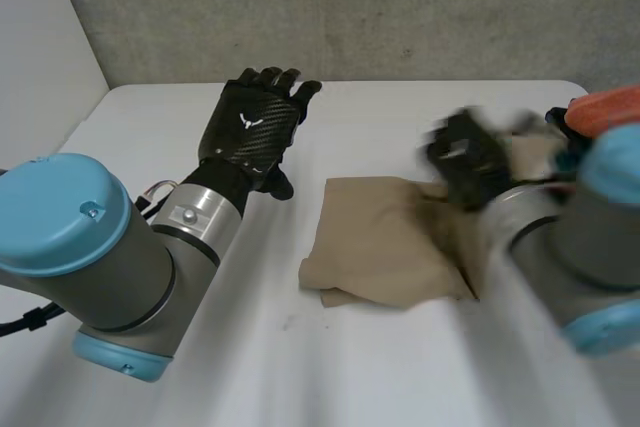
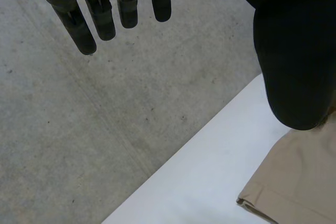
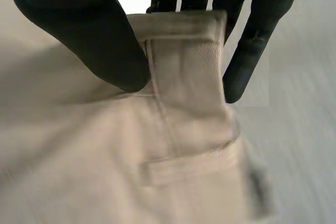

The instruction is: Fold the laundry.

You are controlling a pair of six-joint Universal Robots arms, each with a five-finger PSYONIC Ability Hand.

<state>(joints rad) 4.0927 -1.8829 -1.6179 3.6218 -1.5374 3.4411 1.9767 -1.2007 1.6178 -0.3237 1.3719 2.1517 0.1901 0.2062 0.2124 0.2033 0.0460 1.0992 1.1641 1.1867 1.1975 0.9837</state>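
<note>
A tan cloth (image 1: 385,242) lies folded in the middle of the white table (image 1: 300,367). My right hand (image 1: 465,157) is at the cloth's far right corner. In the right wrist view its thumb (image 3: 89,35) presses a hemmed edge of the cloth (image 3: 184,129) against the fingers (image 3: 252,51) behind it, lifting that edge. My left hand (image 1: 255,127) hovers over the table's back left, clear of the cloth, with its fingers (image 2: 100,14) straight and spread. Beside its thumb (image 2: 294,51) a corner of the cloth (image 2: 299,182) shows.
An orange-red thing (image 1: 605,107) lies at the table's far right, behind my right arm. A grey concrete wall (image 1: 350,7) stands close behind the table's back edge. Bare table stretches in front of the cloth and to its left.
</note>
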